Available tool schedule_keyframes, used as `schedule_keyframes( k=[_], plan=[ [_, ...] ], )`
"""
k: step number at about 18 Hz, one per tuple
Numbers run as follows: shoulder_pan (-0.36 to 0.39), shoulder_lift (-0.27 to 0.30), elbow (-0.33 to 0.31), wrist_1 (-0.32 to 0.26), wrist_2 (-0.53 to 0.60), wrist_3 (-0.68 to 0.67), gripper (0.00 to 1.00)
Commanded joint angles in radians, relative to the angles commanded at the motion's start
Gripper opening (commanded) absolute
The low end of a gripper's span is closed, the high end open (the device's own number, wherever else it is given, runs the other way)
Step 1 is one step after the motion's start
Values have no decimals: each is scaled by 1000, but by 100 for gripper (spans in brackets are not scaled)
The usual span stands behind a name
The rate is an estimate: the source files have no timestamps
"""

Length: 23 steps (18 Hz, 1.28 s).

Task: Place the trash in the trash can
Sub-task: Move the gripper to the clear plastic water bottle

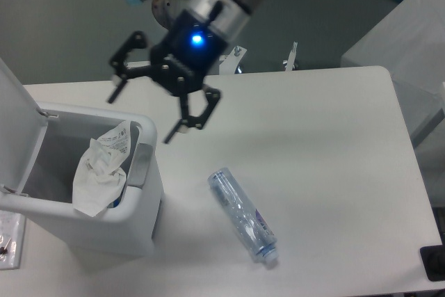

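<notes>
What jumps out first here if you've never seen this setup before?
The black gripper, lit by a blue light, hangs open above the white table, holding nothing. At the left, the trash can stands with its lid up and a crumpled white wrapper draped over its rim. A clear plastic bottle lies on the table nearby.

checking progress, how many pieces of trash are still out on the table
1: the clear plastic bottle lies on the table. The crumpled white wrapper already sits inside the open trash can; anything deeper inside is hidden.
</notes>
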Motion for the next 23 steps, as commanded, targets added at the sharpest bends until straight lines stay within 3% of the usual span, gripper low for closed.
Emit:
schedule_keyframes(
  k=[3,9,14,17,23],
  plan=[
    [23,-60,17,31,20,2,100],
    [28,-228,112,20,320,-20,100],
    [6,-400,222,20,518,-224,100],
    [-37,-463,290,17,598,-305,100],
    [-101,-597,448,-136,748,-411,100]
  ],
)
